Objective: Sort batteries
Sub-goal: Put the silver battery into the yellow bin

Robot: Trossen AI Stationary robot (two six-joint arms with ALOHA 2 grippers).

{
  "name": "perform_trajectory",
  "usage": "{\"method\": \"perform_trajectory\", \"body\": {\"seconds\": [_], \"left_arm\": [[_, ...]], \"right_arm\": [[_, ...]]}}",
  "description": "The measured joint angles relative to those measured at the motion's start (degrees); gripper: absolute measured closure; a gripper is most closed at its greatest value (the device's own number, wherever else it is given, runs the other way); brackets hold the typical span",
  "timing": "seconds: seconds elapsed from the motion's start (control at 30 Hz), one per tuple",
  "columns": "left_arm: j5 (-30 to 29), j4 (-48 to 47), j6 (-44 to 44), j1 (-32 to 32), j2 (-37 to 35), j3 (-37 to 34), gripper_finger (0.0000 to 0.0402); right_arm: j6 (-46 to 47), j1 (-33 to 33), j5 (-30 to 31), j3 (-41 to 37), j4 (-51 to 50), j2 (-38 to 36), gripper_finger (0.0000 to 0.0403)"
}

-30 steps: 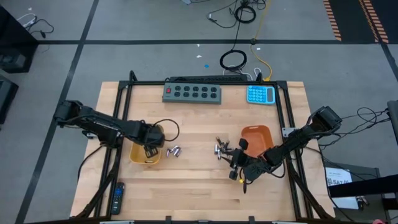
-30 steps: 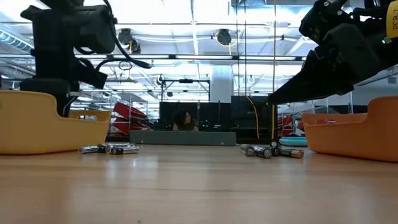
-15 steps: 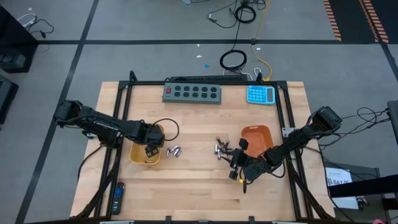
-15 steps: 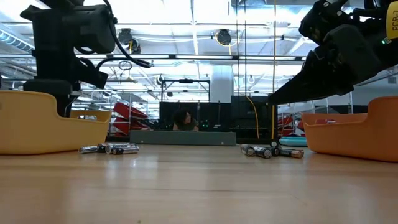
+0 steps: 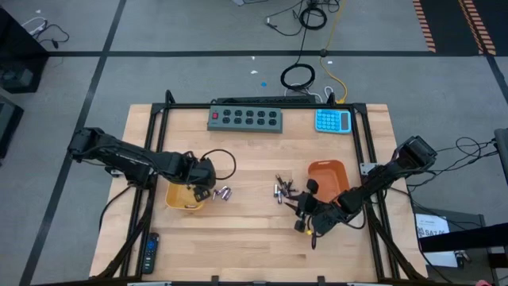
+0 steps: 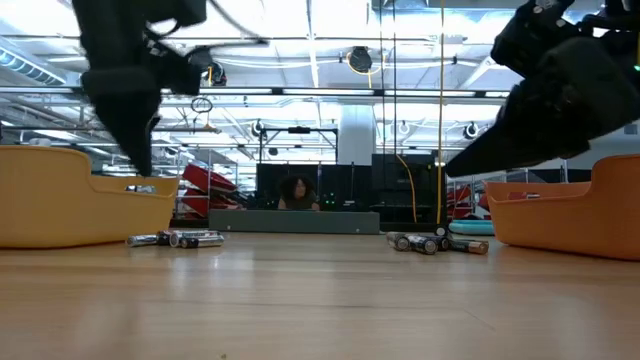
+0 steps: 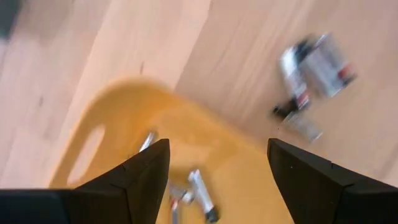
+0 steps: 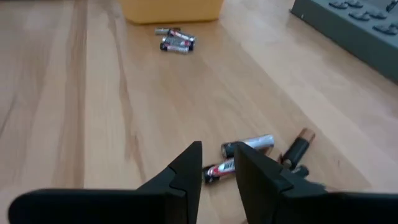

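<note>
Several batteries (image 7: pixel 186 193) lie inside the yellow tray (image 5: pixel 181 199). A small cluster of batteries (image 5: pixel 221 193) lies on the wood just right of that tray. Another cluster of batteries (image 5: pixel 283 190) lies left of the orange tray (image 5: pixel 327 176). My left gripper (image 5: pixel 204 189) hovers open over the yellow tray's right edge, and its wrist view shows the left gripper (image 7: pixel 217 144) empty. My right gripper (image 5: pixel 298 210) is low, just on the near side of the right cluster. In its wrist view the right gripper (image 8: pixel 217 148) is open by a narrow gap, with batteries (image 8: pixel 249 146) lying just beyond the tips.
A grey switch box (image 5: pixel 245 118) and a blue calculator (image 5: pixel 332 121) sit along the far edge. A black remote (image 5: pixel 150 252) lies at the near left corner. Bare wood stretches between the two clusters of batteries. A person (image 6: pixel 293 192) sits in the room beyond the table.
My left gripper has moved from over the middle of the yellow tray toward the table's right, reaching the tray's right edge near the loose batteries, and has tipped to point downward. The batteries and trays have stayed in place.
</note>
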Motion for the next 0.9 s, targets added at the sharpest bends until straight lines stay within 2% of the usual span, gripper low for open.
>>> {"method": "perform_trajectory", "body": {"seconds": [0.17, 0.4, 0.53, 0.73, 0.9], "left_arm": [[-0.92, 8.90, 5.63, -0.16, 3.78, 4.23, 0.0123], [-0.95, 25.06, 19.01, -0.16, 15.82, 10.40, 0.0123], [2.91, 36.45, 24.67, -0.18, 21.33, 11.56, 0.0123], [5.14, 41.28, 24.99, -0.07, 27.86, 14.36, 0.0123], [0.21, 42.85, 22.00, -0.42, 33.34, 18.83, 0.0123]], "right_arm": [[1.39, -0.72, -2.36, -0.02, -1.60, -2.72, 0.0319], [8.09, -0.21, -2.44, 0.00, -3.17, -3.84, 0.0319], [9.90, 0.63, -0.81, 0.00, -3.27, -3.74, 0.0319], [10.97, -0.03, 1.00, 0.00, -3.09, -3.98, 0.0319], [11.65, 0.35, 2.85, 0.00, -3.47, -3.95, 0.0319]]}}
